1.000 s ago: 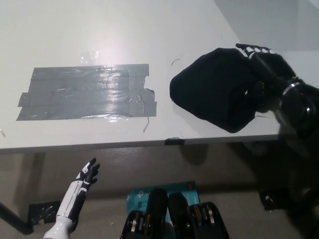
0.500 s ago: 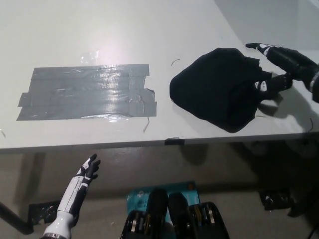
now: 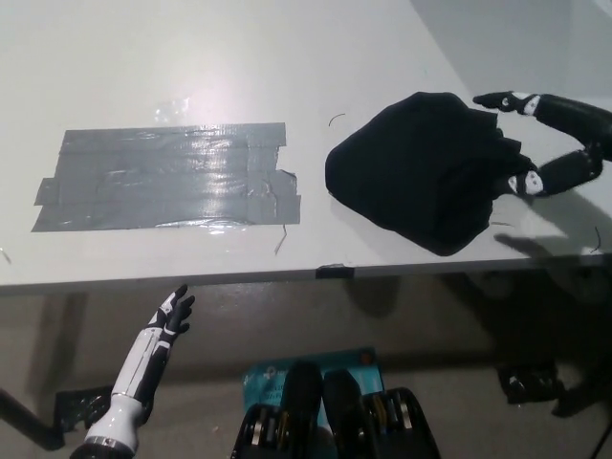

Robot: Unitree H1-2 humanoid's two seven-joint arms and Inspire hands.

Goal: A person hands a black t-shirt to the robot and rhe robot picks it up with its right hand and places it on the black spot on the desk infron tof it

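A crumpled black t-shirt (image 3: 421, 180) lies on the white desk (image 3: 287, 57) at its right side, near the front edge. My black right hand (image 3: 559, 139) is at the shirt's right edge, open, fingers spread and holding nothing; its fingertips (image 3: 524, 184) nearly touch the cloth. A patch of grey tape (image 3: 167, 177) is on the desk's left half, well to the left of the shirt. My white left hand (image 3: 158, 339) rests open below the desk's front edge at lower left.
The desk's front edge (image 3: 287, 277) runs across the picture below the tape and shirt. A bare strip of desk separates tape and shirt. Under the desk are a blue item (image 3: 316, 368) and a desk leg at lower left.
My right hand has risen, still open, and drawn back to the right. The shirt stays where it lay. The left hand has barely shifted.
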